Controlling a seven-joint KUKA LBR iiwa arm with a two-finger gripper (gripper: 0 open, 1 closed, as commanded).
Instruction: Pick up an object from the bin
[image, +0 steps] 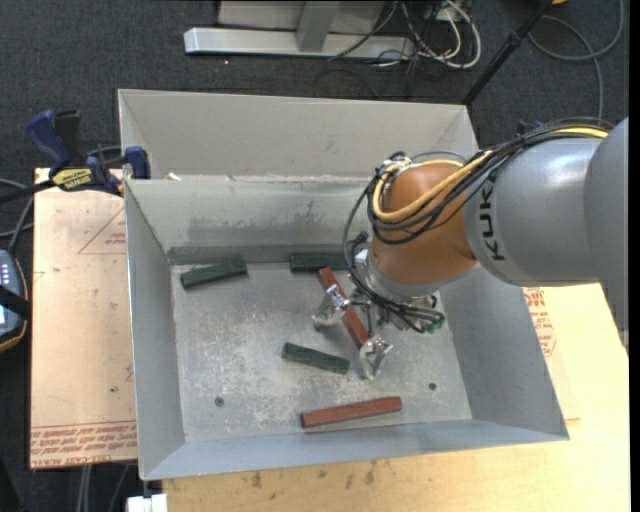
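My gripper (349, 335) hangs low over the middle of the bin, right of centre. Its two metal fingertips (325, 316) stand well apart, so it is open. Between them lies a short red-brown bar (351, 324), running diagonally from upper left to lower right; the fingers straddle its lower end without closing on it. A dark green bar (315, 357) lies flat just left of the lower fingertip. Another dark green bar (317, 262) rests by the back wall, just above the red one.
A longer red-brown bar (351, 411) lies near the front wall. A third dark green bar (213, 273) sits at the back left. The arm's orange cover and cables overhang the bin's right half.
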